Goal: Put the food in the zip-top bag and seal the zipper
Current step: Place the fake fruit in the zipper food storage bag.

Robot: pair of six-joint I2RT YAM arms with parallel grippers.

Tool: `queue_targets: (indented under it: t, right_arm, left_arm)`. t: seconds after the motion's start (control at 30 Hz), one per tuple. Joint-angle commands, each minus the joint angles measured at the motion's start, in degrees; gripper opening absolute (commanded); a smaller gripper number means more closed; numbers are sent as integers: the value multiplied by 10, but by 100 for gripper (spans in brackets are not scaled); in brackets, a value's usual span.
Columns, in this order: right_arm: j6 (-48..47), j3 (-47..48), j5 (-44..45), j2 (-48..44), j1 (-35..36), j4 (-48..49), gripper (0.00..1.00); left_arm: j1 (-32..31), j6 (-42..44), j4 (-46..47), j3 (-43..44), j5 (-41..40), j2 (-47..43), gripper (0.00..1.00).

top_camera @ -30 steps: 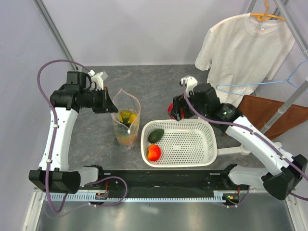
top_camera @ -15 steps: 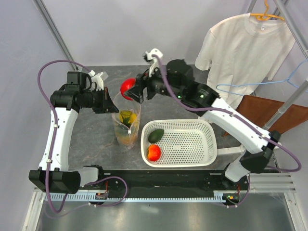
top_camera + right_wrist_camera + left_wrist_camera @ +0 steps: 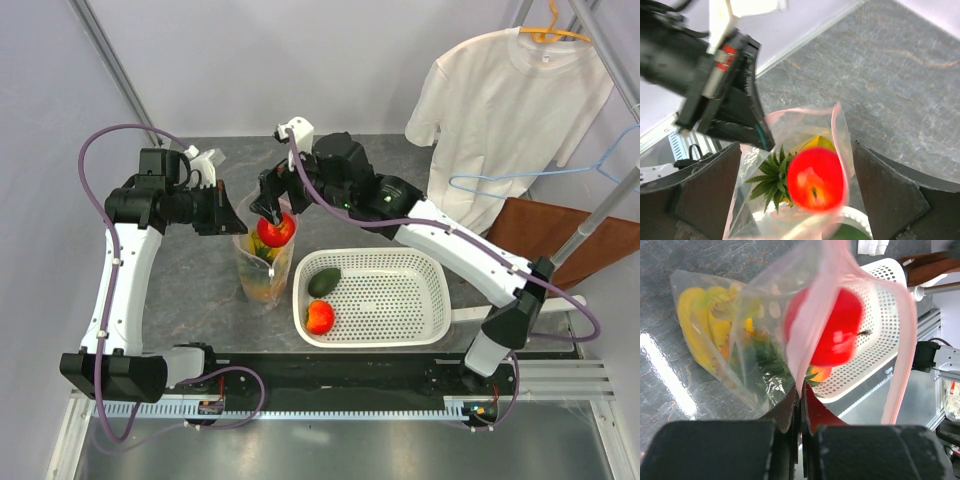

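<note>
Left claw (image 3: 800, 395) is pinching the bag (image 3: 262, 275) rim — right claw (image 3: 795, 147) is hanging open above the apple (image 3: 816, 186) at its mouth.

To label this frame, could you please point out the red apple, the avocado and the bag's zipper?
red apple (image 3: 277, 230): top external view, its top side.
avocado (image 3: 324, 282): top external view, middle of its skin.
zipper (image 3: 810, 325): left wrist view, the strip's left run.

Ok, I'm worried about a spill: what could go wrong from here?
The apple is at the mouth of the bag, free of the open right gripper; it may clip the rim and roll out. The left gripper pinches only one edge of the bag, so the drop could tug it loose or tip the bag over.
</note>
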Motion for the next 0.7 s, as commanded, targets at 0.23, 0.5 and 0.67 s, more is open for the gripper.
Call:
queue_targets:
  t: [0.23, 0.5, 0.67]
  right_arm:
    - [17, -232, -18, -245, -89, -46, 98]
    - [-62, -464, -118, -298, -97, -104, 96]
    - [-97, -506, -140, -266, -83, -70, 98]
  left_arm:
    - [0, -17, 17, 9, 14, -2, 2]
    - [0, -19, 20, 1, 14, -4, 2]
    - [0, -21, 23, -2, 16, -2, 2]
